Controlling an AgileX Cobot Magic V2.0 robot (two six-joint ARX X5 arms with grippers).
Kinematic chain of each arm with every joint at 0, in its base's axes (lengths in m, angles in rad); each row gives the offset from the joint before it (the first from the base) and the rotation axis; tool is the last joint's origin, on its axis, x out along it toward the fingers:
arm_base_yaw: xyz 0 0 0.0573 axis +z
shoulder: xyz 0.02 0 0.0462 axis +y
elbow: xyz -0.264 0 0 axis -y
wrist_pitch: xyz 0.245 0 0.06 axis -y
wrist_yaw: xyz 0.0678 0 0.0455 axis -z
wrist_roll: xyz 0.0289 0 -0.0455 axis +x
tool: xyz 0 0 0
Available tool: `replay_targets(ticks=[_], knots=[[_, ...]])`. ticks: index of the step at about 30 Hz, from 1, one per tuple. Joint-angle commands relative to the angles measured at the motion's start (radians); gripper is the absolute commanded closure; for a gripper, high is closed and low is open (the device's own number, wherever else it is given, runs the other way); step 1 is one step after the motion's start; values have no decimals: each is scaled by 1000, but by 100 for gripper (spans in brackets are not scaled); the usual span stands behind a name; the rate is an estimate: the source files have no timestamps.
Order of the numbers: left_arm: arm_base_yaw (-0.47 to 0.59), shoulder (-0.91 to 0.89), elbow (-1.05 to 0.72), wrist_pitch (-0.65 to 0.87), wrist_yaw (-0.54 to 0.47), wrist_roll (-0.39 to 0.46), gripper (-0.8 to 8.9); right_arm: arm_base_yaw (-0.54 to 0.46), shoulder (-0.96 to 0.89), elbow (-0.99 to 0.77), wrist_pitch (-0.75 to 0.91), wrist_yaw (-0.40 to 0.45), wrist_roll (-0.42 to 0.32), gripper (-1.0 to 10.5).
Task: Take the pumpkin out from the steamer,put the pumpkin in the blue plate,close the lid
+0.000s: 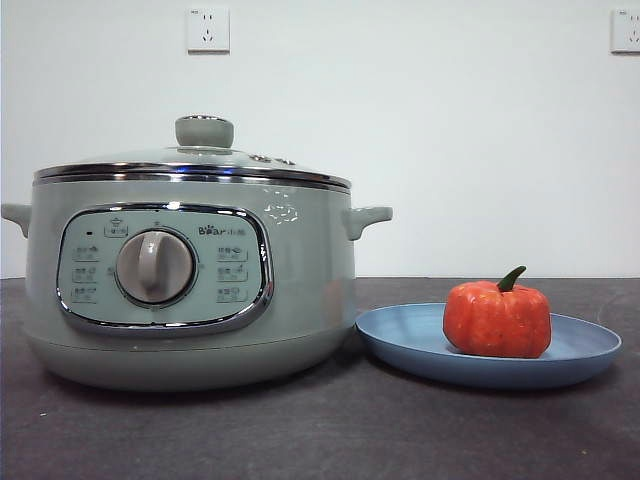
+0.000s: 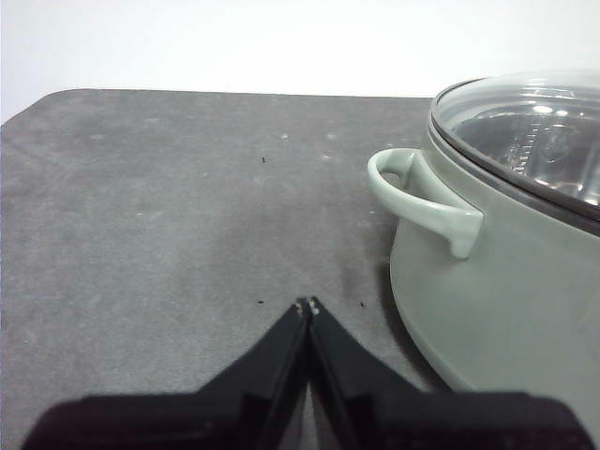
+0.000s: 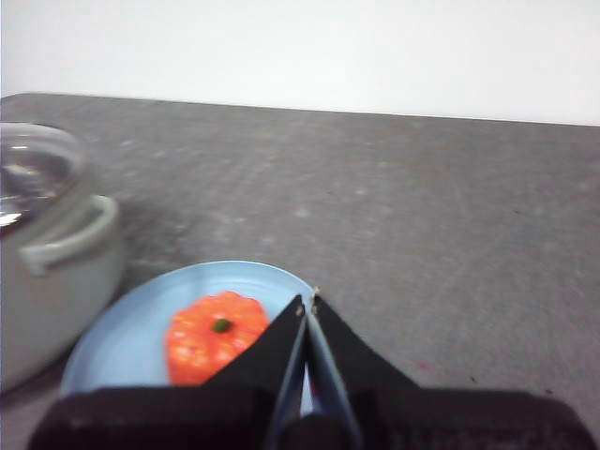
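Observation:
The sage-green steamer stands at the left of the front view with the glass lid resting on its chrome rim. The orange pumpkin with a green stem sits upright in the blue plate to the right of the pot. My left gripper is shut and empty above the table beside the steamer's side handle. My right gripper is shut and empty above the plate, next to the pumpkin. Neither gripper shows in the front view.
The dark grey tabletop runs back to a white wall with two sockets. The steamer's right handle reaches toward the plate. Bare table lies beside the pot in the left wrist view.

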Motion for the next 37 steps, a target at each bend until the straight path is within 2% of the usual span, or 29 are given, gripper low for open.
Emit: replay_targets(ticks=[1, 5, 16, 37], knots=[[3, -3, -15, 1, -1, -4, 817, -16, -40, -99, 76, -10, -1, 946], [3, -3, -15, 1, -1, -4, 817, -16, -82, -197, 149, -9, 1, 946], [3, -3, -15, 2, -1, -4, 817, -17, -163, -299, 153, -3, 32, 946], [3, -3, -15, 1, -1, -4, 817, -16, -190, -303, 118, -3, 40, 946]])
